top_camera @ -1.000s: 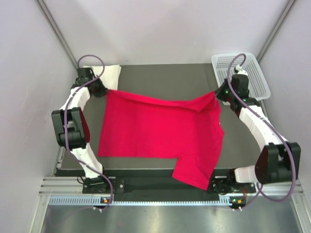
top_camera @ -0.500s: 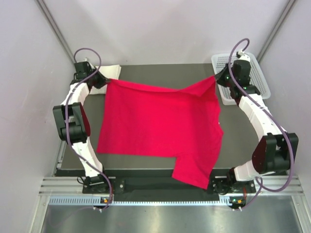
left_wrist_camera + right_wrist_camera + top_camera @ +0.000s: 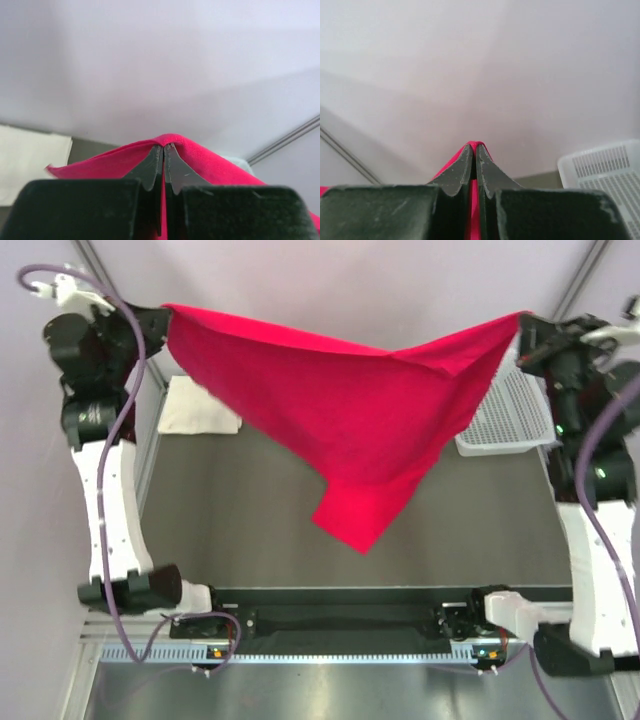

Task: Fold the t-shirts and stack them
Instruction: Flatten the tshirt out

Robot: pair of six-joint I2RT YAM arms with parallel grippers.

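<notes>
The red t-shirt [image 3: 350, 410] hangs in the air, stretched between both raised arms, its lower corner dangling over the middle of the table. My left gripper [image 3: 163, 312] is shut on its upper left corner; red cloth [image 3: 210, 162] wraps over the closed fingertips [image 3: 156, 159]. At the upper right, my right gripper [image 3: 522, 322] is shut on the other corner, with red cloth [image 3: 475, 210] pinched between its fingers [image 3: 461, 167]. The cream-white t-shirt [image 3: 197, 406] lies folded at the table's back left and shows in the left wrist view as a pale patch [image 3: 30, 160].
A white mesh basket [image 3: 505, 420] stands at the back right of the dark table [image 3: 250, 530], partly behind the hanging shirt; its corner [image 3: 605, 170] shows in the right wrist view. Pale walls close in on both sides and the back.
Both arms have risen high and spread apart, lifting the red t-shirt off the table so it now hangs in the air. Both grips have held.
</notes>
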